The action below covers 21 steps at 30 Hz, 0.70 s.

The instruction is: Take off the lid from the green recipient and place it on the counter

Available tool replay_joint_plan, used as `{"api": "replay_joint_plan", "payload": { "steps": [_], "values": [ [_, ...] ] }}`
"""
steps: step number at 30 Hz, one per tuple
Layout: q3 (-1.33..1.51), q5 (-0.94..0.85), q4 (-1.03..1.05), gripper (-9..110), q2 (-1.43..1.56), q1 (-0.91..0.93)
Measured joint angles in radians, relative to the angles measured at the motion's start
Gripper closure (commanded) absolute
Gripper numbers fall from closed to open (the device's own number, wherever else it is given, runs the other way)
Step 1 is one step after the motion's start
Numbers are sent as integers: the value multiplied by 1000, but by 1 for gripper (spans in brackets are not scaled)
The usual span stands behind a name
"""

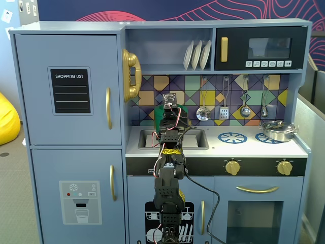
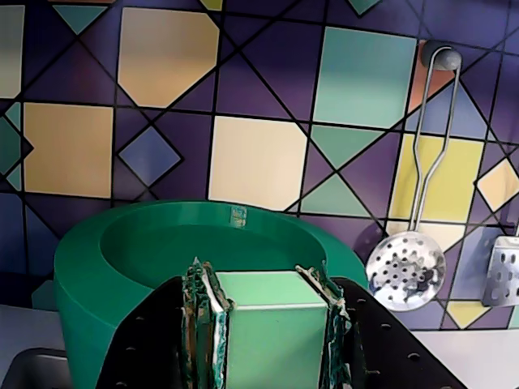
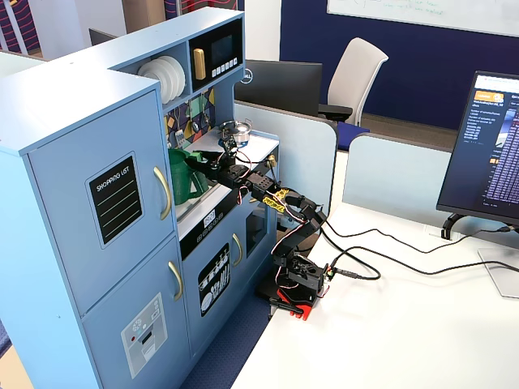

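Green lid handle pinched in closed jaws; we are lifting it clear of open pot; setting on white surface remaining.

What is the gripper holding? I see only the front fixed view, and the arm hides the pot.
Observer: In the wrist view the gripper is shut on the pale green handle of the lid.
Operator: Is the lid already off the pot?
Observer: I cannot tell. The wrist view shows the rim of the pot curving close behind the handle.
Operator: Where does the pot stand?
Observer: In the side fixed view it stands on the counter, right beside the fridge.
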Motion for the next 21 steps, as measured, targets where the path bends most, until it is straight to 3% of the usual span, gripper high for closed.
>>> {"api": "replay_joint_plan", "payload": {
  "steps": [14, 21],
  "values": [
    [0, -3, -132, 101, 0, 20],
    [0, 28, -137, 101, 0, 169]
  ]
}}
